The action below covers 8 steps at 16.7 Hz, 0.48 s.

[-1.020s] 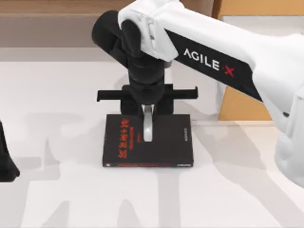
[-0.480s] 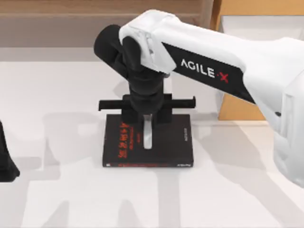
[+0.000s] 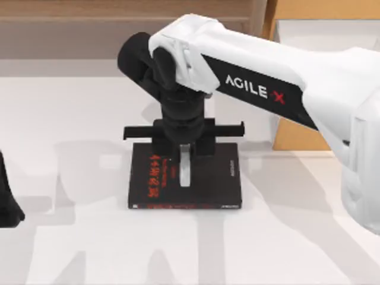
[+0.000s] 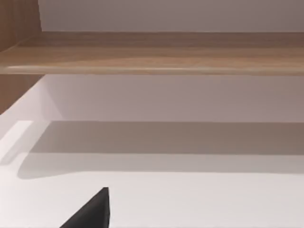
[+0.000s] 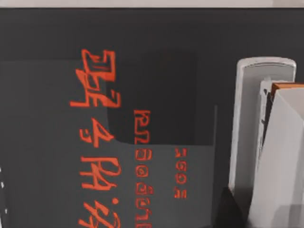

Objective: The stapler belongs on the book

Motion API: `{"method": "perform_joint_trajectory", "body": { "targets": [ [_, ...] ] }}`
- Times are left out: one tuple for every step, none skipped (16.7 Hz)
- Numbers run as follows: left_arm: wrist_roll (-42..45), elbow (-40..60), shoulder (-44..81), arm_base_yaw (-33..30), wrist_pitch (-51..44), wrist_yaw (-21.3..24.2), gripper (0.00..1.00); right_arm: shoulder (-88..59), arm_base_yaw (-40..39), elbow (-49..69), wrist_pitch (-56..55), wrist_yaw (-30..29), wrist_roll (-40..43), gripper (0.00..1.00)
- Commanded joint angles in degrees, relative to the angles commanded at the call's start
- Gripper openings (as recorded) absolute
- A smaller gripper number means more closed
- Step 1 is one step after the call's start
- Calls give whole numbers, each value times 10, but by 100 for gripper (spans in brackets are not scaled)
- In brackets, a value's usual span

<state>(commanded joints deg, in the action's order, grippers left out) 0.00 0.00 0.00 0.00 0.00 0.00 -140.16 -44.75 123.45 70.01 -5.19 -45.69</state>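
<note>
My right gripper [image 3: 184, 148] pinches the stapler [image 3: 185, 169] just above the book [image 3: 219, 178]; releasing it tilted, I risk it toppling off; left gripper [image 3: 7, 202] parked.

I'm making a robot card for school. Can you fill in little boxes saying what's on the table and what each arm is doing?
book: black book with red lettering, lying flat on the white table
stapler: pale grey stapler over the middle of the book's cover; whether it touches the cover cannot be told
right arm: reaches in over the book, its tool straight above the stapler's far end
right tool grip: cannot tell
left arm: parked at the table's left edge, tool idle
job status: stapler is at the book, right tool not yet moved away
</note>
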Motion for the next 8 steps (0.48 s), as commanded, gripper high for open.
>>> {"method": "perform_joint_trajectory", "body": {
  "targets": [
    [0, 0, 0, 0, 0, 0, 100, 0, 0, 0, 0, 0, 0, 38],
    [0, 0, 0, 0, 0, 0, 100, 0, 0, 0, 0, 0, 0, 45],
    [0, 0, 0, 0, 0, 0, 100, 0, 0, 0, 0, 0, 0, 53],
    [0, 0, 0, 0, 0, 0, 100, 0, 0, 0, 0, 0, 0, 60],
    [0, 0, 0, 0, 0, 0, 100, 0, 0, 0, 0, 0, 0, 68],
    [0, 0, 0, 0, 0, 0, 100, 0, 0, 0, 0, 0, 0, 75],
    [0, 0, 0, 0, 0, 0, 100, 0, 0, 0, 0, 0, 0, 83],
    [0, 0, 0, 0, 0, 0, 100, 0, 0, 0, 0, 0, 0, 90]
  ]
}}
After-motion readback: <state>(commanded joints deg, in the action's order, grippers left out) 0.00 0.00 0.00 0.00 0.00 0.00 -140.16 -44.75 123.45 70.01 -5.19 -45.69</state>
